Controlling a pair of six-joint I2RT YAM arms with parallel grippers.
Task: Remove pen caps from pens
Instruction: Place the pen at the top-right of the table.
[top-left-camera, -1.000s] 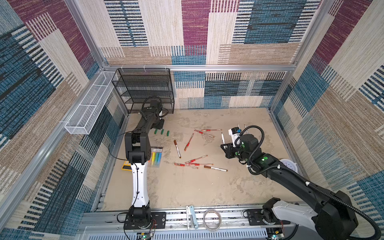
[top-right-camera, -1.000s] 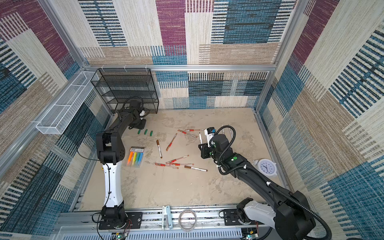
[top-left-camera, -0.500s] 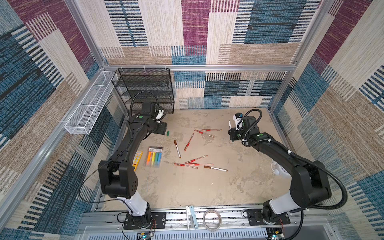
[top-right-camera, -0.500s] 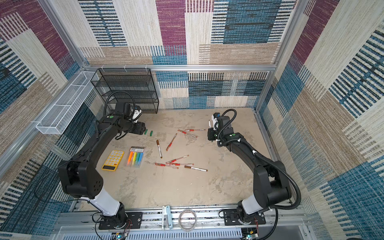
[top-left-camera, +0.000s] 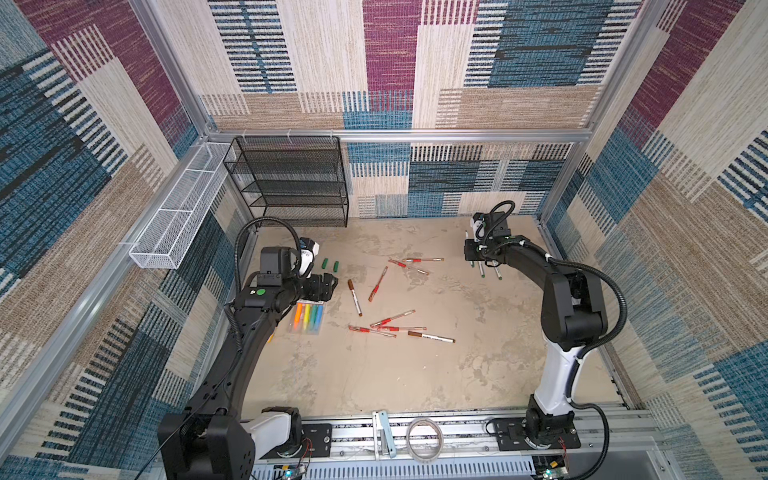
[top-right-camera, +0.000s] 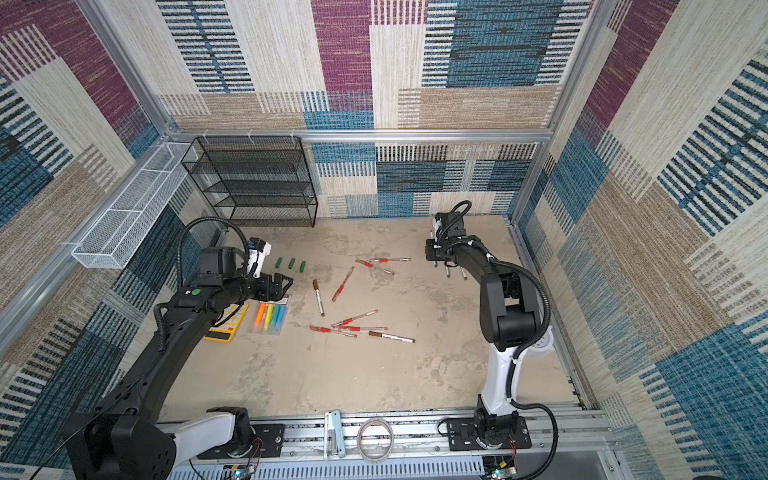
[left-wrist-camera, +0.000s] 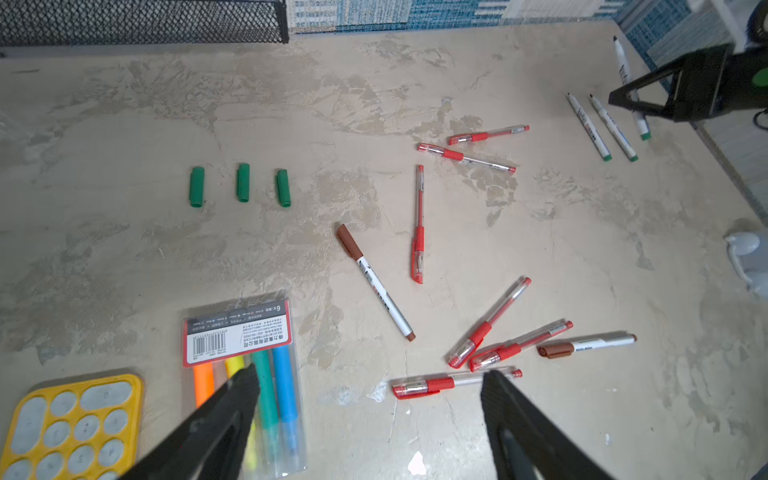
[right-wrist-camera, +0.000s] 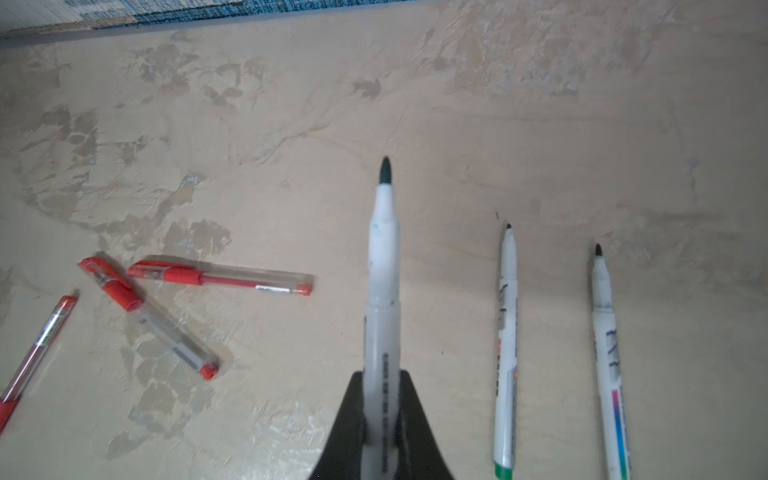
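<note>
Though the left arm (top-left-camera: 247, 332) part-hides the highlighter pack (top-left-camera: 309, 320) in a top view | left claw (left-wrist-camera: 370, 374) spread wide above pack | green caps (left-wrist-camera: 243, 183) beyond pack | right claw (right-wrist-camera: 381, 376) gripping uncapped pen (right-wrist-camera: 383, 270), far right of pack

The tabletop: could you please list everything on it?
green caps: three, green, loose row
red pens: six, clear-red, capped, mid-table
brown-capped pens: two, white, among them
uncapped pens: two, white, green-ended, by right gripper
held pen: one, white, uncapped
highlighter pack: one, multicoloured, beside calculator
calculator: one, yellow, left edge
mesh rack: one, black, back corner
round dial: one, white, right edge
left gripper: black, open, empty
right gripper: black, shut on held pen
</note>
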